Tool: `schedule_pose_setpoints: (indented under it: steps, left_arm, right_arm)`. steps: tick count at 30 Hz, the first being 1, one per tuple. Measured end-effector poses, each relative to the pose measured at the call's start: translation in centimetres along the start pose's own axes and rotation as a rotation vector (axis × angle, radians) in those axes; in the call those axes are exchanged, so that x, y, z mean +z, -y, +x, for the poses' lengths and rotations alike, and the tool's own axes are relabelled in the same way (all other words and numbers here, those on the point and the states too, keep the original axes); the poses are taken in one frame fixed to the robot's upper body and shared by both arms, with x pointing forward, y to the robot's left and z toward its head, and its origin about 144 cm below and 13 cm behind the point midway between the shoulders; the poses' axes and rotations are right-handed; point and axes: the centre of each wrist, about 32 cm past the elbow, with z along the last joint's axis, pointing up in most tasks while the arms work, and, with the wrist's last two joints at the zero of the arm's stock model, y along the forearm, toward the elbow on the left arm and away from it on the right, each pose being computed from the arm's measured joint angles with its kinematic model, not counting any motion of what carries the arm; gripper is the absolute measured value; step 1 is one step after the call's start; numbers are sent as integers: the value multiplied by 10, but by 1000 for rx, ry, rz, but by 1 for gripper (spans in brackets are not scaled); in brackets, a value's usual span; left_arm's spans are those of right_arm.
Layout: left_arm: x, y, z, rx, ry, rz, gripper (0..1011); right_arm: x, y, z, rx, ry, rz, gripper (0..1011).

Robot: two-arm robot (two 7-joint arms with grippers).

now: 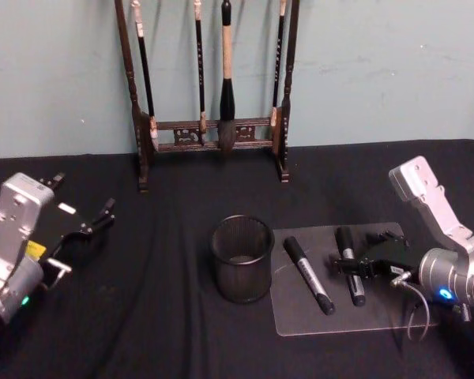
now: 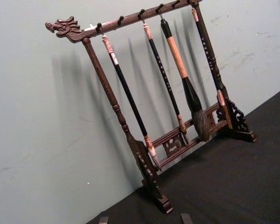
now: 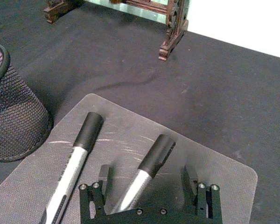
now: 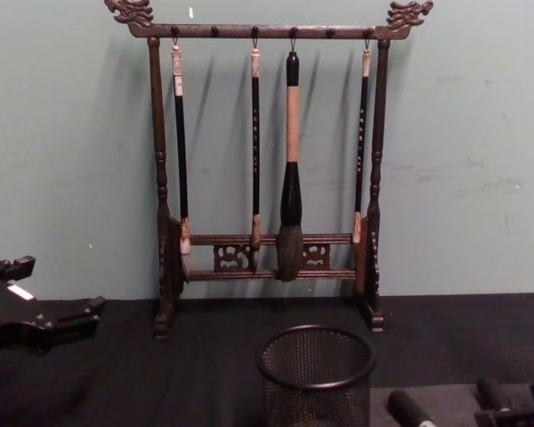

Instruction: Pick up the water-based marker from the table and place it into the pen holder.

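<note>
The right gripper (image 3: 146, 171) is reaching in low from the right edge of the table (image 1: 142, 316). Its two fingers are standing wide apart, one on each side of a marker (image 3: 156, 149), and they are not squeezing it. The marker is lying flat on a clear mat (image 3: 214, 165) near the front right of the table, with its black cap pointing toward the back edge.

The other marker (image 3: 79, 149) is lying just beside it on the same mat, a little tilted. It is sitting between the first marker and the holder (image 1: 241, 276). The holder is standing upright near the middle of the table, right at the left edge of the mat, with its round mouth facing up.

The left gripper (image 1: 80, 196) is hanging over the left side of the table, well apart from everything else, with its fingers spread open.

A tall dark rack (image 4: 157, 178) is standing at the back edge of the table, behind the holder. Four brushes (image 4: 291, 160) are hanging from its top bar, and the fattest one is hanging near the middle.

A black cloth is covering the whole table, and a pale green wall (image 1: 379, 71) is rising right behind it
</note>
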Motion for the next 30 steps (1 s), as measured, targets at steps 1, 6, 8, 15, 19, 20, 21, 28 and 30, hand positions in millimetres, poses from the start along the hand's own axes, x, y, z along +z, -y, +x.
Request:
schedule_pose_setpoints:
  steps: [1,6,8,15,19,20,21,28,30]
  left_arm:
    - [0,0,0,0,0,0,1001]
    - [0,0,0,0,0,0,1001]
    - [0,0,0,0,0,0,1001]
    - [0,0,0,0,0,0,1001]
    - [0,0,0,0,0,0,1001]
    - [0,0,0,0,0,0,1001]
    - [0,0,0,0,0,0,1001]
    - [0,0,0,0,0,0,1002]
    - [0,0,0,0,0,0,1001]
  right_arm:
    - [0,0,0,0,0,-1,1002]
    - [0,-3,-1,4,0,-6,1002]
    - [-1,-4,-1,5,0,-9,1002]
    - [-1,-6,-2,-4,11,-19,1002]
    - [-1,-5,-2,-4,10,-19,1002]
    - [-1,-5,-2,-4,10,-19,1002]
    - [-1,-5,-2,-4,9,-18,1002]
    - [-1,-5,-2,-2,8,-17,929]
    - [-1,-5,-2,-2,7,-16,870]
